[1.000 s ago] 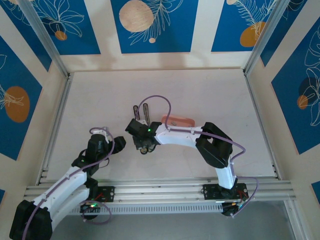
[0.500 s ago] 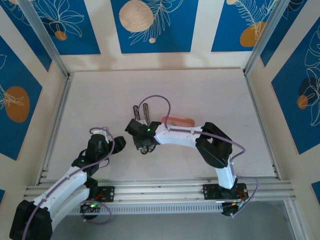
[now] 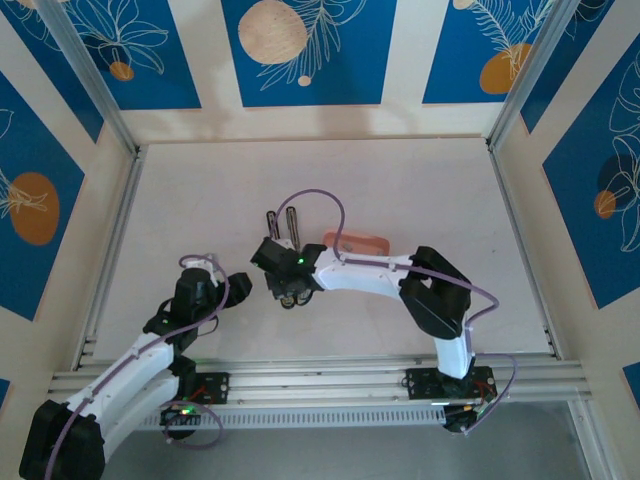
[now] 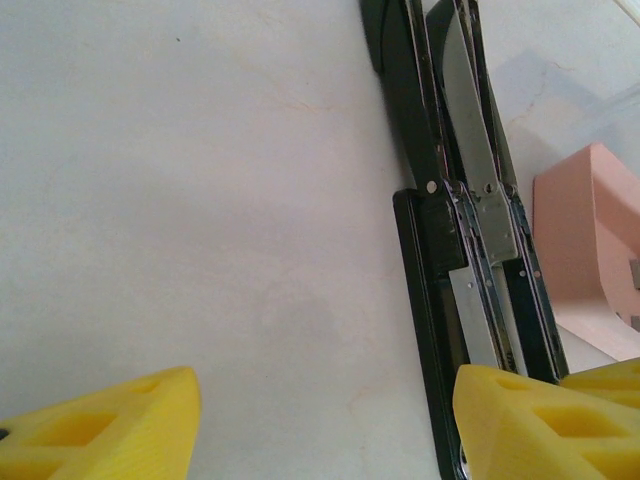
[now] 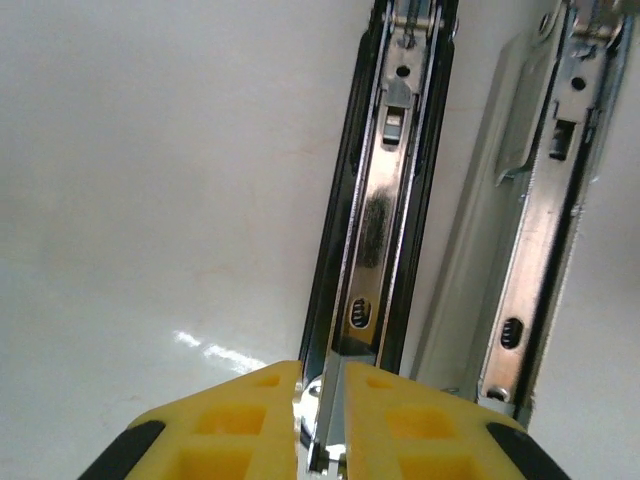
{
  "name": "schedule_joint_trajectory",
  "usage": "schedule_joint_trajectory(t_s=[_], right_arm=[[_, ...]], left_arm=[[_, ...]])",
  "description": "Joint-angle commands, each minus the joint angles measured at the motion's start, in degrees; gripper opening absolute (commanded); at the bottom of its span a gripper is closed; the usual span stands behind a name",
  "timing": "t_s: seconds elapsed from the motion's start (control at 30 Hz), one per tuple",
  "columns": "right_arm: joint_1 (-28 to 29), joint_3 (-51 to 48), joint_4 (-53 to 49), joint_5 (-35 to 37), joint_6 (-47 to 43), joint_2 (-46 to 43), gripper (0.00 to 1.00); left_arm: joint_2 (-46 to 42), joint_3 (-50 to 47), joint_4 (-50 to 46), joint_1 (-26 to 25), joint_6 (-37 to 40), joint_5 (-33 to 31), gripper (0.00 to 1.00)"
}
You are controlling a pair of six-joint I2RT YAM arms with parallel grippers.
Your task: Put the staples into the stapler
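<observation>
Right hand (image 5: 322, 400) is pinched nearly closed, with only a thin slit between its yellow fingers (image 5: 220, 430). A sliver of shiny metal (image 5: 320, 440) sits in that slit. Honestly can't tell if it's staples or just the end of the rail, or whether the fingers are actually gripping it.

That hand is right at the near end of the black stapler (image 5: 385, 200), lined up with its metal channel.

Two staplers, one black and one light grey, are lying opened up on the bench (image 3: 420, 190), side by side and close to parallel, metal insides facing up. In the right wrist view the black one is on the left and the light grey one (image 5: 540, 250) on the right. From overhead, the far ends of the staplers (image 3: 283, 222) poke out past the right hand toward the back wall.

A shallow pink tray (image 3: 358, 243) sits close beside the staplers on their right, and the left wrist view shows a small gap between them.

Left hand (image 4: 325, 400) is spread wide with nothing in it, just bare bench between the fingers. It's over on the left of the staplers, which run past its right-side finger (image 4: 520, 420) in its own camera.
</observation>
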Motion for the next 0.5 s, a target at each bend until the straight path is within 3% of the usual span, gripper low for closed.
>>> schedule_joint_trajectory(t_s=[0.0,0.27,0.47], right_arm=[[0.15,-1.95,2.38,0.45,-0.36,-5.21,0.20],[-3.24,-14.03,11.08,-0.96,-0.14,-15.64,0.23],[-8.19,-26.30,20.48,-3.70,-1.96,-25.56,0.26]], left_arm=[[0.29,1.56,0.61,0.66,1.22,2.42,0.68],[5.67,9.34,-1.95,0.50,8.28,12.39,0.65],[10.04,20.60,-9.18,-0.04,24.86,16.72,0.63]])
